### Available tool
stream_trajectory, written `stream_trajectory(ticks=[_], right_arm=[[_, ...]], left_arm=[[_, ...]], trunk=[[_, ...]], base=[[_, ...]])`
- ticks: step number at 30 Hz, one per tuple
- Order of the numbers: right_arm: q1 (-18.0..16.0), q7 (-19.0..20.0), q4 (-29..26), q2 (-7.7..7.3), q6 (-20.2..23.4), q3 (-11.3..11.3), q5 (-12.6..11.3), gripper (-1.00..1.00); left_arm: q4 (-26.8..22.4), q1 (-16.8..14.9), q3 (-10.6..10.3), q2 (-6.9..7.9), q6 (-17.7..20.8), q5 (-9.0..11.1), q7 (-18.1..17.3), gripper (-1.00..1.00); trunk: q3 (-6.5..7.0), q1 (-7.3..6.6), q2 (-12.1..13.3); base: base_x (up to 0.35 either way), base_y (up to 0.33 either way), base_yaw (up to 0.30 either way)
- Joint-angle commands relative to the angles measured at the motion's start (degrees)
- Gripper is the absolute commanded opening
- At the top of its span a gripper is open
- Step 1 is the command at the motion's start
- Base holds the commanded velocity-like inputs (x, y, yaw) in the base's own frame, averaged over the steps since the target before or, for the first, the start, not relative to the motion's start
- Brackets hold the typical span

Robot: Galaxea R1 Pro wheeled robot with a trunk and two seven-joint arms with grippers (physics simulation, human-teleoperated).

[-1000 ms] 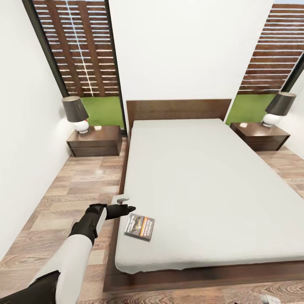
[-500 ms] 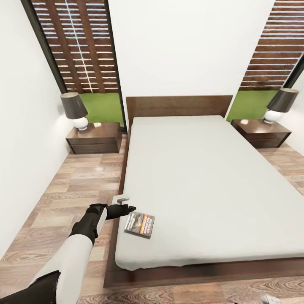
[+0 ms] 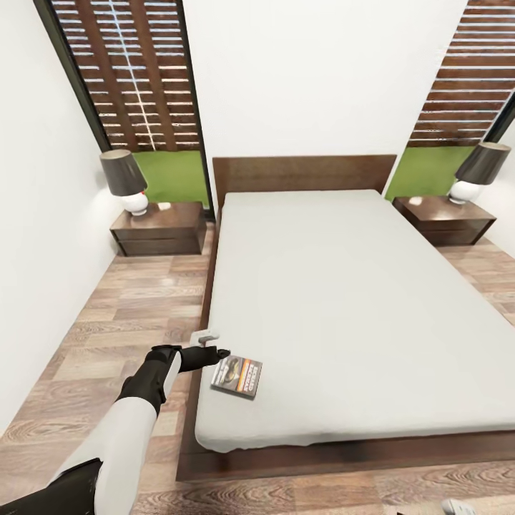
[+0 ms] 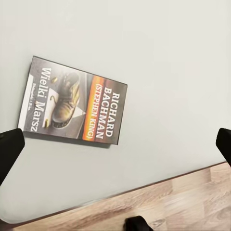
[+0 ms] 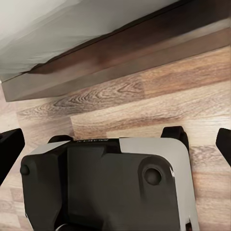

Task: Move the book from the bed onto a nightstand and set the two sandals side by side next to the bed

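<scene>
The book point(image 3: 237, 376) lies flat near the front left corner of the bed's grey mattress point(image 3: 343, 300), its cover with the white "Richard Bachman" lettering facing up point(image 4: 72, 103). My left gripper point(image 3: 217, 352) hangs just above the mattress's left edge, close to the book's near corner. It is open point(image 4: 115, 149), with the book off to one side of the gap and nothing held. My right gripper point(image 5: 115, 144) is open too, low over the wood floor by the bed frame. Two nightstands point(image 3: 159, 227) point(image 3: 443, 220) flank the headboard. The sandals are out of view.
A dark-shaded lamp point(image 3: 124, 180) stands on the left nightstand, with another lamp point(image 3: 476, 172) on the right one. A strip of plank floor point(image 3: 129, 315) runs between the left wall and the bed. My own base point(image 5: 106, 187) sits below the right gripper.
The whole head picture has shifted a little, with headboard and nightstands now higher in the frame. My left arm keeps the same place in the frame, and the book now shows slightly closer to its gripper.
</scene>
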Motion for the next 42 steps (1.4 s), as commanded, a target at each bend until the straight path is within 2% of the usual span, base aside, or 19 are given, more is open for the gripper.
stream_trajectory(ticks=[1, 10, 13, 15, 16, 18, 21, 25, 42], right_arm=[[-0.04, 0.16, 0.03, -0.02, -0.17, 0.47, -0.38, 1.0], [-0.04, 0.16, 0.03, -0.02, -0.21, 0.55, -0.38, 1.0], [-0.04, 0.16, 0.03, -0.02, -0.2, 0.54, -0.38, 1.0], [-0.04, 0.16, 0.03, -0.02, -0.23, 0.51, -0.38, 1.0], [-0.04, 0.16, 0.03, -0.02, -0.25, 0.53, -0.38, 1.0], [-0.04, 0.16, 0.03, -0.02, -0.24, 0.55, -0.38, 1.0], [-0.04, 0.16, 0.03, -0.02, -0.24, 0.56, -0.38, 1.0], [-0.04, 0.16, 0.03, -0.02, -0.26, 0.56, -0.38, 1.0], [-0.04, 0.13, 0.03, -0.02, -0.26, 0.55, -0.38, 1.0]], left_arm=[[-0.1, -0.06, 0.45, -0.08, 0.27, -0.6, -0.51, 1.0], [-0.1, -0.06, 0.43, -0.13, 0.27, -0.6, -0.51, 1.0], [-0.08, -0.06, 0.46, -0.1, 0.27, -0.51, -1.87, 1.0], [-0.09, -0.06, 0.53, -0.02, 0.27, -0.47, -5.37, 1.0], [-0.09, -0.06, 0.6, 0.11, 0.21, -0.49, -10.91, 1.0], [-0.1, -0.06, 0.65, 0.3, 0.1, -0.69, -17.71, 1.0], [-0.1, -0.06, 0.67, 0.43, 0.03, -0.82, -21.61, 1.0], [-0.1, -0.06, 0.6, 0.44, -0.07, -0.87, -22.79, 1.0], [-0.1, -0.06, 0.59, 0.39, -0.08, -0.95, -22.86, 1.0]], trunk=[[-0.19, 0.03, -0.11], [-1.0, 0.03, -0.11], [-1.27, 0.03, -0.11], [-1.45, 0.03, -0.11], [-1.54, 0.03, -0.11], [-1.72, 0.03, -0.11], [-1.99, 0.03, -0.11], [-2.34, 0.03, -0.11], [-3.87, 0.03, -0.11]], base=[[0.0, 0.0, 0.0], [0.0, 0.0, 0.0], [0.0, 0.0, 0.0], [0.0, 0.0, 0.0], [0.0, 0.0, 0.0], [0.0, 0.0, 0.0], [0.0, 0.0, 0.0], [0.0, 0.0, 0.0], [0.004, 0.0, 0.0]])
